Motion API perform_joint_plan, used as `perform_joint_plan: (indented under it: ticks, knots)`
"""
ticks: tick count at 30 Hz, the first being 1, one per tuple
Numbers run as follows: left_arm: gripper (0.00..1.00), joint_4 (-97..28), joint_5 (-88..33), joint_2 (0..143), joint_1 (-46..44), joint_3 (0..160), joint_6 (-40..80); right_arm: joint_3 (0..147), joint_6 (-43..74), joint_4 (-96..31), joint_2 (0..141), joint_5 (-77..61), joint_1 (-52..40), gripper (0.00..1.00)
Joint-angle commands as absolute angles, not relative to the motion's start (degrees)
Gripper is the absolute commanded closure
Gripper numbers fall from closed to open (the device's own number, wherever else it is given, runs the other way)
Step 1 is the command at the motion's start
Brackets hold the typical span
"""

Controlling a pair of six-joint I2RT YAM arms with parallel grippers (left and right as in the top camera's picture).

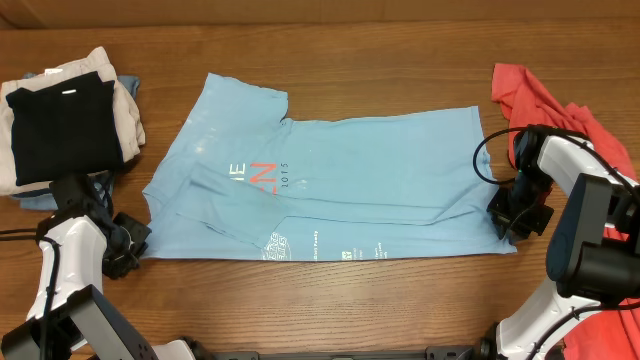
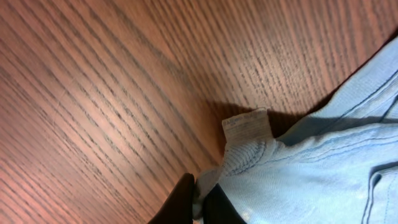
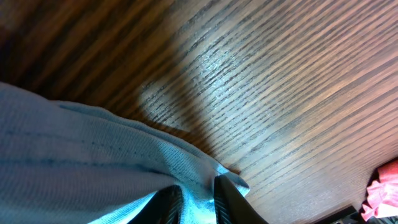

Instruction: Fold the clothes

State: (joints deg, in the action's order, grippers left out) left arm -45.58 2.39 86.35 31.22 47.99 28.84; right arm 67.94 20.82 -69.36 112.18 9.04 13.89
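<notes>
Left claw [image 1: 130, 247] sits at the near-left edge of the desk [image 1: 350, 40], low over the wood, at the lower left corner of the T-shirt [image 1: 380, 180]. Wrist view: both dark fingers [image 2: 178, 204] are clenched on a pinch of the blue ribbed edge. A small white tag [image 2: 245, 126] sits on the fabric just above the grip. Grasping: T-shirt.

Far left, behind that arm: stack of folded clothes [image 1: 60, 130], black piece on top, beige under it, a bit of blue showing at the bottom. The stack lies near the T-shirt but apart from it.

Centre: T-shirt spread flat on the desk, lying sideways, with one short sleeve [image 1: 245, 95] pointing to the far side. Red and white lettering [image 1: 255, 170] including "2015" sits left of centre, with more small print along the near edge. Long creases run left to right across the lower half.

Right: right claw [image 1: 507, 215] at the lower right corner of the T-shirt. Wrist view: its fingers [image 3: 225, 200] are part open with blue cloth bunched between them. Grasping: T-shirt.

Far right: red clothes [image 1: 545, 95] heaped beside the right arm, close to the T-shirt's far right corner. Cannot tell whether they touch. More red shows at the near right corner.
</notes>
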Motion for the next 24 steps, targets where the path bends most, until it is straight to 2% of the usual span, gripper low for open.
perform_joint_plan:
  ticks: [1, 5, 8, 9, 11, 18, 24]
  knots:
    - [0.90, -45.6, 3.3, 83.4, 31.8, 48.0, 29.6, 68.9, 21.3, -69.6, 112.8, 8.5, 14.1, 0.78]
    - [0.85, -45.9, 3.1, 79.0, 31.8, 49.4, 29.6, 71.2, 21.0, -70.5, 109.9, 7.6, 14.1, 0.75]
    - [0.69, -45.9, 2.9, 75.3, 31.8, 50.5, 29.6, 72.6, 21.0, -71.0, 107.5, 7.6, 14.1, 0.68]
    - [0.63, -45.9, 2.7, 74.2, 31.8, 50.8, 29.6, 73.1, 21.0, -71.0, 106.8, 7.7, 14.1, 0.64]
    - [0.57, -45.8, 2.2, 72.2, 31.8, 50.9, 29.3, 73.6, 21.0, -71.1, 105.9, 7.7, 14.1, 0.56]
    - [0.56, -44.7, -4.8, 71.1, 30.4, 50.9, 26.1, 74.0, 19.0, -70.8, 105.4, 2.9, 13.6, 0.55]
    - [0.56, -37.7, -5.6, 71.5, 21.6, 50.9, 18.5, 74.0, 10.7, -69.7, 105.4, -7.9, 10.5, 0.55]
